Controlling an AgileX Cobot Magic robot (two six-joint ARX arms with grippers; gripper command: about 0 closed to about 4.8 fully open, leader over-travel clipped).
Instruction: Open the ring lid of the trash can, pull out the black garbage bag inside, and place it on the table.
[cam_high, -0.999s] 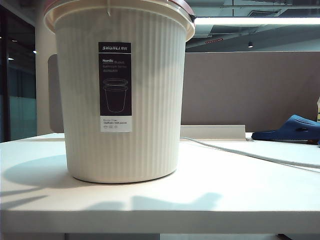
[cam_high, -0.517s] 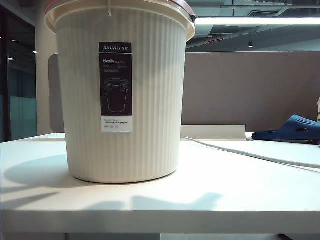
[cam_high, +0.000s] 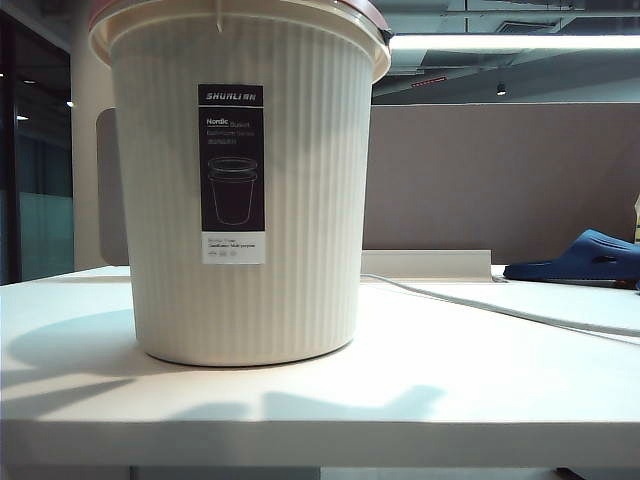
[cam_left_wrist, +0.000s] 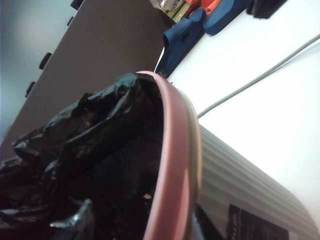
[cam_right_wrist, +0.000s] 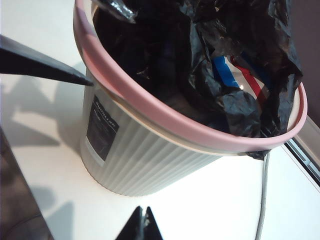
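Right gripper (cam_right_wrist: 143, 214): its two dark fingertips show at the lower centre of the right wrist view, pressed together into a single point with nothing between them. They hang beside and below the trash can (cam_right_wrist: 145, 155), apart from its ribbed wall, over the table (cam_right_wrist: 200, 210).

Left gripper: a blurred fingertip shows at the bottom edge of the left wrist view, but whether its jaws stand wide or narrow cannot be told. In the right wrist view a dark pointed part (cam_right_wrist: 45, 67) enters from the left edge of the frame, its tip just beside the ring lid (cam_right_wrist: 150, 110); whether it touches cannot be told.

The ring lid sits on the can's mouth all round in the right wrist view. In the left wrist view it runs as a pink band (cam_left_wrist: 172, 165) down the middle of the frame.

The black garbage bag (cam_right_wrist: 210, 60) is inside the can, crumpled and bulging above the rim; a fold of it hangs over the lid at the right. In the left wrist view it fills the lower left (cam_left_wrist: 85, 150).

In the exterior view the can (cam_high: 240, 200) stands upright at left of centre on the table (cam_high: 420, 400), label facing the camera, no arm visible. A grey cable (cam_high: 500, 310) crosses the table at right; a blue slipper (cam_high: 585, 258) lies at the far right edge.
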